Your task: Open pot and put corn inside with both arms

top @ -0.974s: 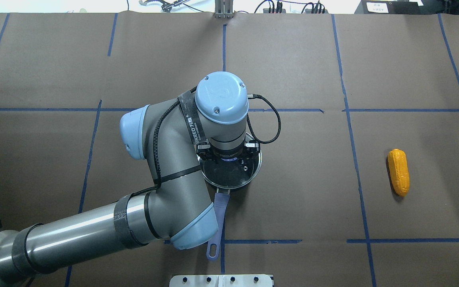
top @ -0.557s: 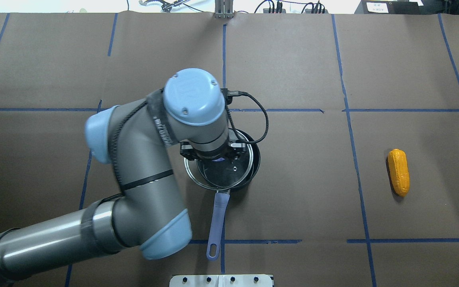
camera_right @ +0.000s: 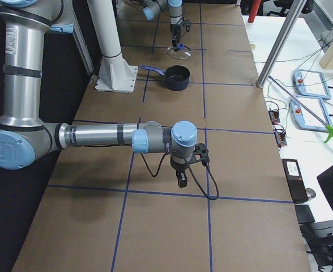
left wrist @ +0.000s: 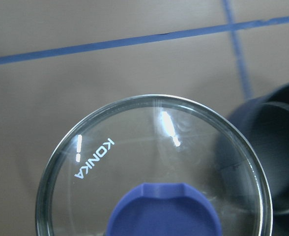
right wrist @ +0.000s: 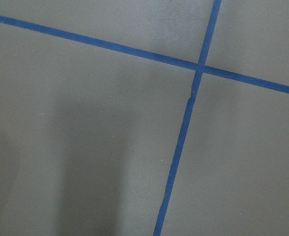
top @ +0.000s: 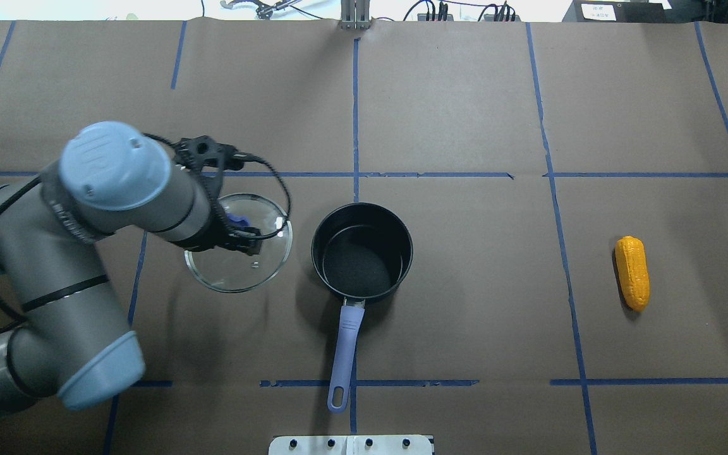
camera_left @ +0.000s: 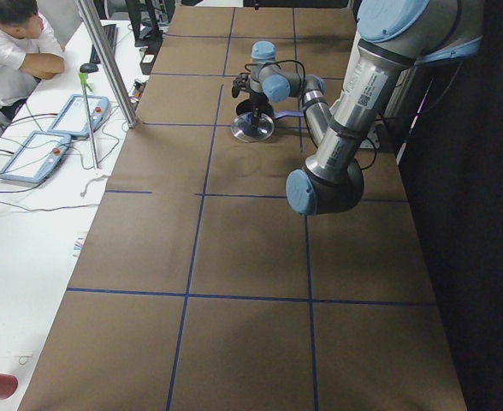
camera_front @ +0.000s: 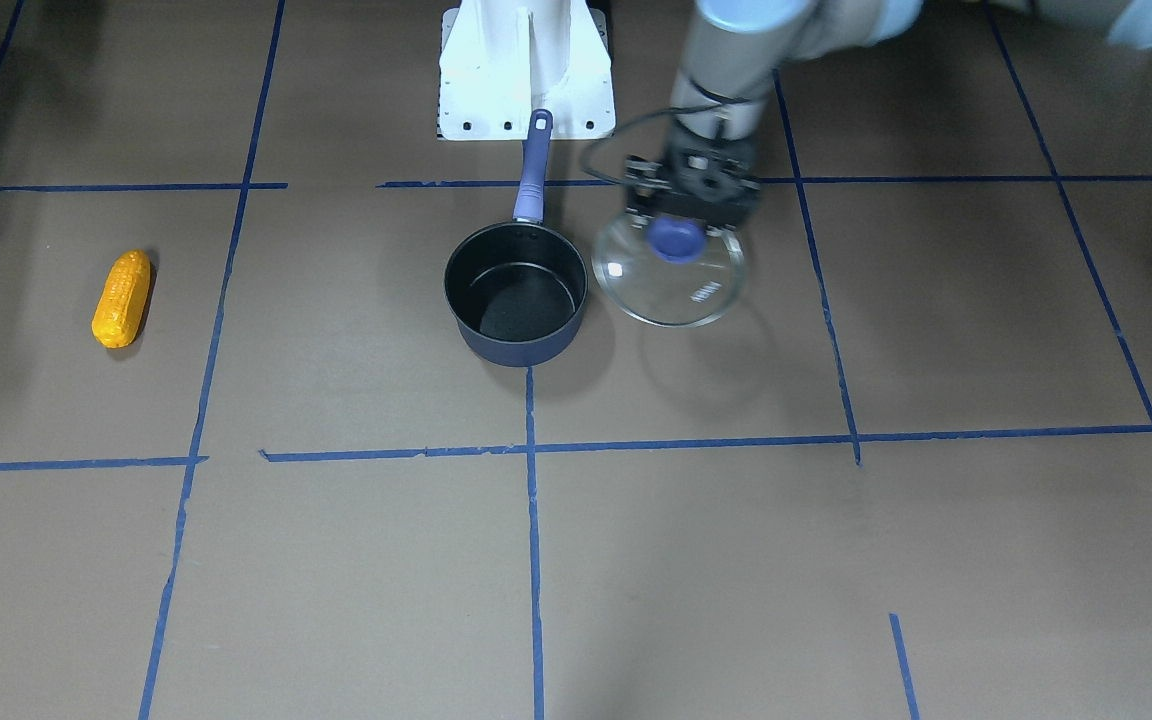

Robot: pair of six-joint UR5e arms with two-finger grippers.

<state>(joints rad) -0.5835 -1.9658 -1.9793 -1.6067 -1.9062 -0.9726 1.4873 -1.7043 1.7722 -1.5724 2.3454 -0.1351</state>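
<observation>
The navy pot (top: 361,253) stands open at the table's middle, its purple-blue handle (top: 344,354) pointing toward the robot; it also shows in the front view (camera_front: 516,300). My left gripper (top: 237,226) is shut on the blue knob (camera_front: 676,238) of the round glass lid (top: 237,268) and holds it above the table just left of the pot. The left wrist view shows the lid (left wrist: 134,147) with the pot's rim (left wrist: 277,142) beside it. The orange-yellow corn (top: 632,273) lies far right, alone. My right gripper (camera_right: 180,180) hangs over bare table, seen only from the side; I cannot tell its state.
Blue tape lines cross the brown table. The white robot base plate (camera_front: 526,70) sits behind the pot's handle. A person (camera_left: 16,43) and control pendants (camera_left: 76,116) are at a side table.
My left arm has swung left with the lid, carrying it from over the pot to beside it. The pot now stands uncovered. The corn has not moved.
</observation>
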